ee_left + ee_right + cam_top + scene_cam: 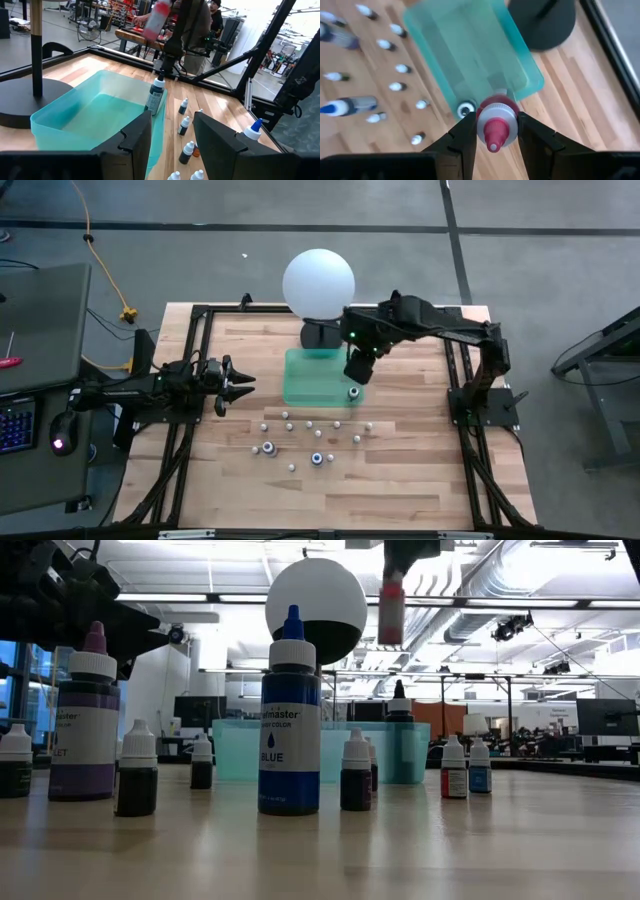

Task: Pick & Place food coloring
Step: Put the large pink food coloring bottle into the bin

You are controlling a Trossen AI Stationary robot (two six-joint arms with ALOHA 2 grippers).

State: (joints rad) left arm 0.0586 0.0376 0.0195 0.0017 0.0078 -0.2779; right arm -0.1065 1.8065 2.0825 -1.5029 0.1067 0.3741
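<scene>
My right gripper (358,368) hangs over the near right corner of the teal tray (305,380), shut on a small food coloring bottle with a red top (494,125). In the low view this bottle (390,605) shows high above the table. A dark-topped bottle (353,392) stands in the tray's near right corner. Several more food coloring bottles (310,442) stand upright on the wood nearer the front. My left gripper (235,385) waits level at the table's left side, open, with nothing between its fingers (135,137). My right gripper pinches the red-topped bottle by the white ribbed collar under its cap (481,125), one finger on each side. The fingers come steeply from above. The bottle hangs upright below them, cap up, lifted clear of table and tray.
A big white sphere (318,280) on a black stand (320,335) sits just beyond the tray's far edge. Near the front stand a tall blue bottle (290,720) and a purple one (85,720). Black frame rails (200,315) run along the table's sides.
</scene>
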